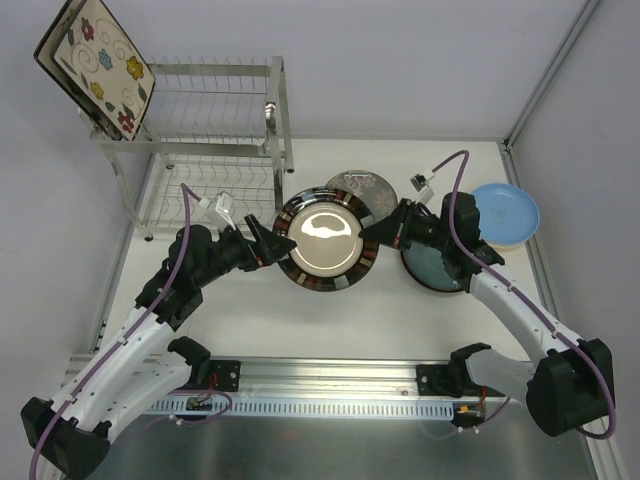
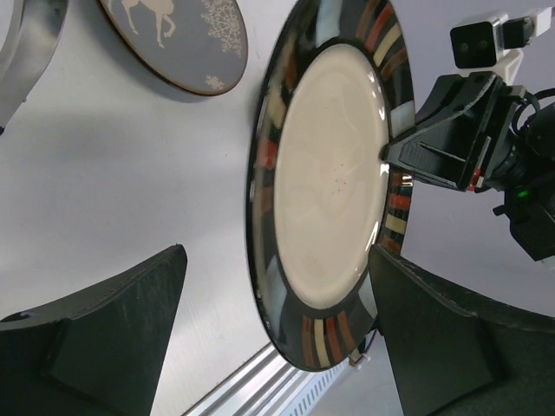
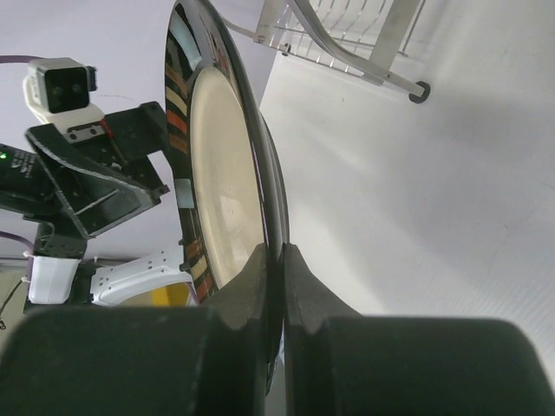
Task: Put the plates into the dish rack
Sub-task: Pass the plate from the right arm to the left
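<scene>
Two square plates stand in the dish rack (image 1: 275,110); right gripper (image 1: 372,232) clamps the striped plate (image 1: 327,238), left gripper (image 1: 283,243) open, other plates (image 1: 505,212) unloaded.

The round plate (image 1: 327,240) is cream in the middle, with a black rim striped red and tan. The front square plate (image 1: 100,65) is cream with bright flowers. The grey plate (image 2: 186,39) has a white deer and snowflakes.
</scene>
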